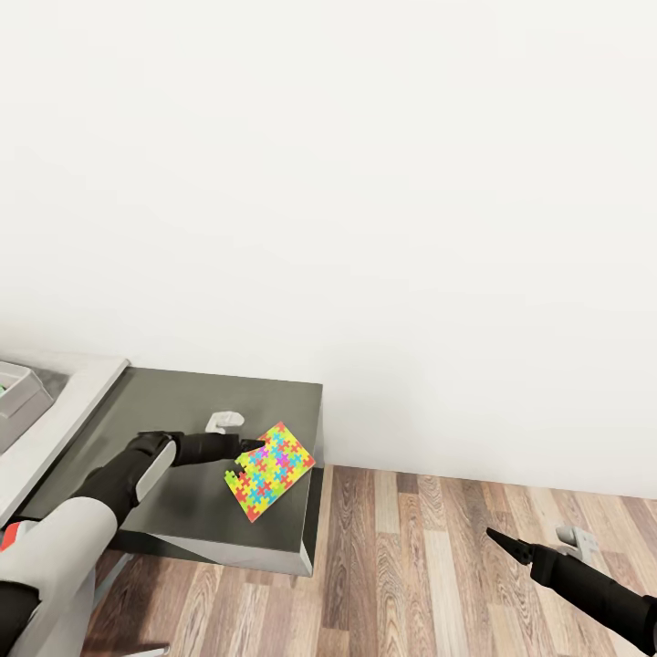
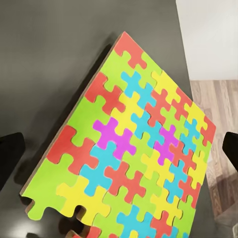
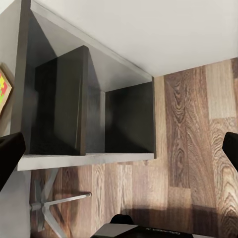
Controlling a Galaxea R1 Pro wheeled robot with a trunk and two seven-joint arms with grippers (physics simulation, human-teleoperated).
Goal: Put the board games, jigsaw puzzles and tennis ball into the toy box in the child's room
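Left arm (image 1: 64, 538) nearest the head camera: pale forearm at lower left, dark wrist reaching over the cabinet top. White wall (image 1: 365, 182) behind, taking up most of the head view. Wood-plank floor (image 1: 438, 566) beyond the cabinet's right edge. Dark grey cabinet (image 1: 173, 401) joined on its left to the pale grey table (image 1: 68, 401); from the right wrist view, seen from the side as open dark compartments (image 3: 74, 109) under a pale top edge. Corner of the light grey toy box (image 1: 20, 394) on the table at the far left, cut by the frame edge; contents not readable.

Jigsaw puzzle (image 1: 270, 470) at the cabinet's front right corner, turned diagonally, one corner overhanging or level with the right edge. From the left wrist view, puzzle (image 2: 134, 153) tilted, one long edge raised off the dark top, shadow beneath it; a notch of missing pieces at the near corner.

Left gripper (image 1: 239, 449) at the puzzle's far-left edge, dark fingers (image 2: 10, 156) spread wide to either side of the card. Contact with the card: cannot tell.

Right gripper (image 1: 504, 540) low over the floor, well apart from the cabinet, tips drawn to a point in the head view; wrist view has fingers (image 3: 10, 153) at both frame edges, nothing between them.
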